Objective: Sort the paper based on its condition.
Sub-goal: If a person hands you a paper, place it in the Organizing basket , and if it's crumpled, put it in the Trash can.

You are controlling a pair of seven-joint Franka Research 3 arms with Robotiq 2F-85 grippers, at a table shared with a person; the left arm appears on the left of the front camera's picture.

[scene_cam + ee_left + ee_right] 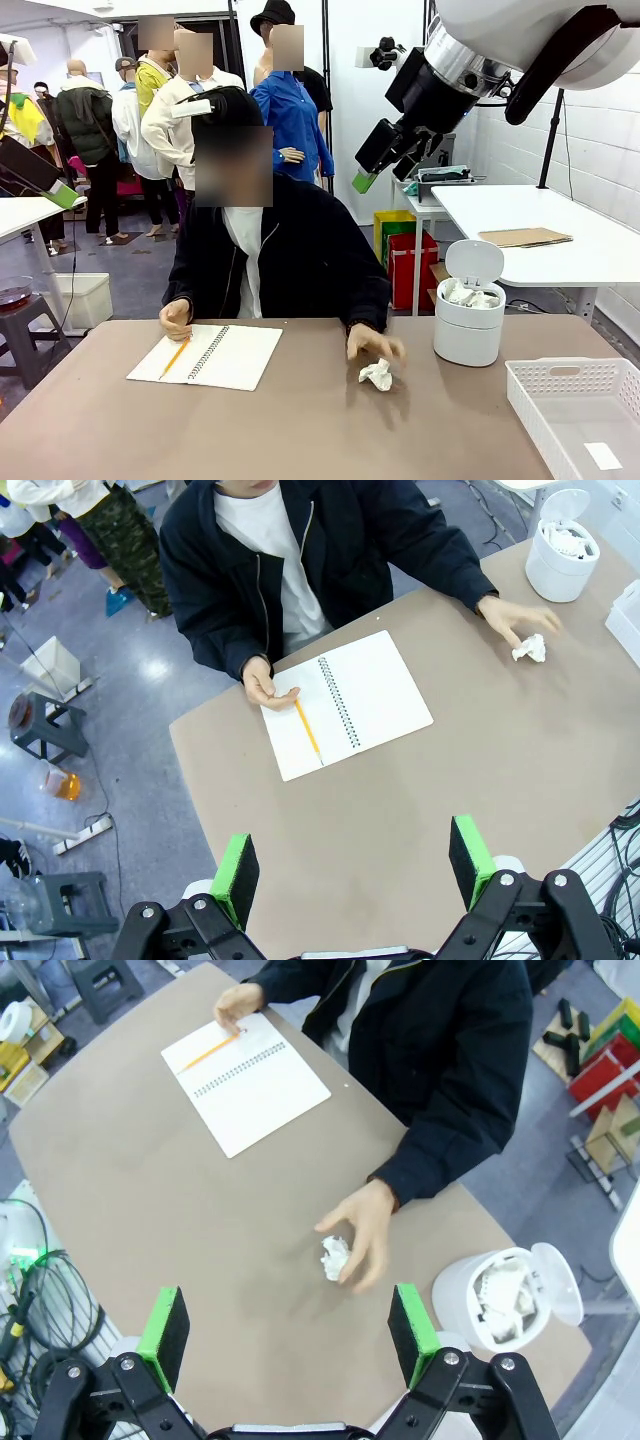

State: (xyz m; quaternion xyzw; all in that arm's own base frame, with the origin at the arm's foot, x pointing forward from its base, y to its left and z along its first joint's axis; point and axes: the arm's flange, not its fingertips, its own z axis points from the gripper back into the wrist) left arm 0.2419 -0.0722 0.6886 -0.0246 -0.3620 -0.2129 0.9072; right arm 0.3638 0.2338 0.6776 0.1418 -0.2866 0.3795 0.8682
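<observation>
A crumpled white paper (376,374) (529,648) (335,1257) lies on the brown table (300,430), right of centre. The person's hand (375,345) (362,1230) hovers just over it, fingers spread. My right gripper (290,1325) hangs open high above the table with nothing between its green pads, looking down on the lump; it also shows in the front view, raised at upper right (382,165). My left gripper (352,865) is open and empty as well, high over the near left part of the table.
A white bin (468,320) (500,1305) with its lid up holds more crumpled paper at the right. A white basket (580,410) sits at the near right corner. The person's other hand rests on a spiral notebook (207,355) with a pencil.
</observation>
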